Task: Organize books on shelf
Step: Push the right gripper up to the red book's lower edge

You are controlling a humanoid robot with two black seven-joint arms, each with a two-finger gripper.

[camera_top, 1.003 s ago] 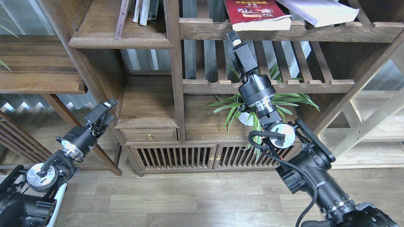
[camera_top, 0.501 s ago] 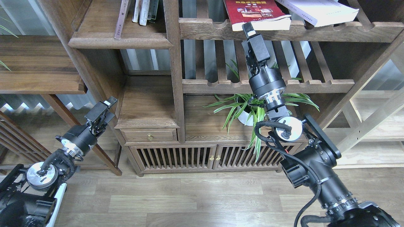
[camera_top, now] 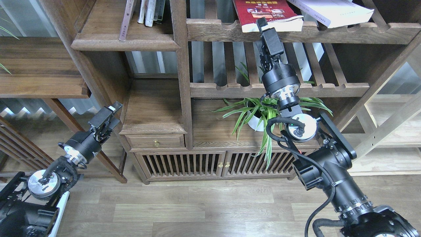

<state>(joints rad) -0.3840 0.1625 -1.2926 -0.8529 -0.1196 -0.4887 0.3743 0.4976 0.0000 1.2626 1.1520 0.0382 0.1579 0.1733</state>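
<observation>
Red book (camera_top: pixel 263 11) cover title — too blurred to read.

You are looking at a furnished living or study room, home-like in style. A tall walnut-coloured bookcase (camera_top: pixel 179 75) fills the upper part of the view, with paperbacks (camera_top: pixel 148 11) on its solid plank shelf (camera_top: pixel 125 41) at the top left, slatted racks (camera_top: pixel 279 89) to the right, and a small drawer (camera_top: pixel 156 142) and brass-knobbed slatted doors (camera_top: pixel 204 164) low down. A potted green plant (camera_top: pixel 260 115) sits inside, and wood-plank flooring (camera_top: pixel 184 210) runs along the bottom edge
</observation>
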